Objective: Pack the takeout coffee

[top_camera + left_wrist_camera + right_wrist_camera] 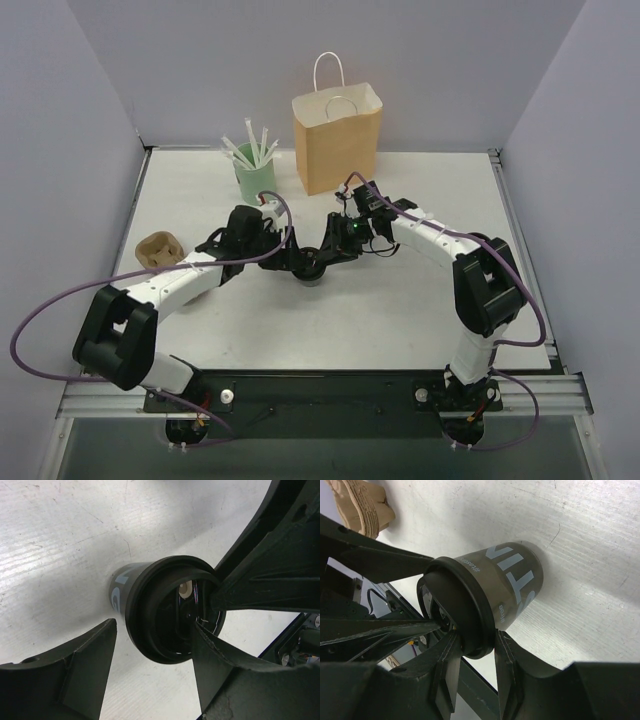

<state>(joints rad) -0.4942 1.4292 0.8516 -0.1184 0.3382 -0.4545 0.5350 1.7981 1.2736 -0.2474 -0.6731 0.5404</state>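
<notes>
1. nothing is packed yet: the cup (510, 582) is found at mid-surface (400, 310), between the two arms and well apart from the bag (337, 140), which stands at the far edge.
2. the lid (172, 612) is seen on the cup's mouth; whether it is pressed fully home cannot be told.
3. the right claw (476, 642) is closed on the lid's rim, which is pinched between its two fingers.
4. the left claw (156, 627) is spread wide around the lidded end. one finger seems to touch the rim and the other is just beside it, so no grip is made there.
5. what is left, it is judged: the cup is to be carried to the bag and lowered through its open top, lid up.
6. the cup's long axis is judged near vertical, perhaps slightly tilted. the wide lidded end points up toward the wrist cameras and the narrow base down toward the surface. whether the base rests on the surface or is held just off it cannot be told.
</notes>
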